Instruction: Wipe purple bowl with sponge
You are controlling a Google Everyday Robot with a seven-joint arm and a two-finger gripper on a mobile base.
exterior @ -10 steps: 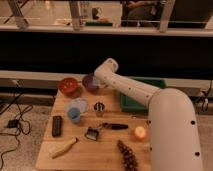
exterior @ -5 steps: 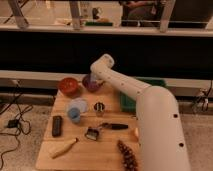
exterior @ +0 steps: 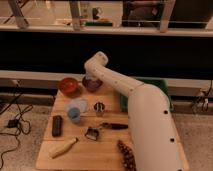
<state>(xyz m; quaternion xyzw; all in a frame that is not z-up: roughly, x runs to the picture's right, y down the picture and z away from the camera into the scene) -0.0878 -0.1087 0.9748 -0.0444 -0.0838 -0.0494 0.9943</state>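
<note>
The purple bowl (exterior: 92,84) stands at the back of the wooden table (exterior: 107,150), right of a reddish-brown bowl. My white arm reaches in from the lower right. Its bent end sits directly over the purple bowl. The gripper (exterior: 90,77) points down into the bowl at its far rim and is shut; most of it is hidden by the wrist. The sponge is hidden from view, so I cannot tell whether it is in the gripper.
A reddish-brown bowl (exterior: 69,86) is at the back left. A pale disc (exterior: 78,104), a blue cup (exterior: 74,115), a metal cup (exterior: 99,108), a black block (exterior: 57,125), a brush (exterior: 92,133) and a pale stick (exterior: 64,148) are spread over the table. A green tray (exterior: 161,85) lies behind the arm.
The arm's end has shifted slightly left and settled over the purple bowl. The arm's body now covers more of the table's right side.
</note>
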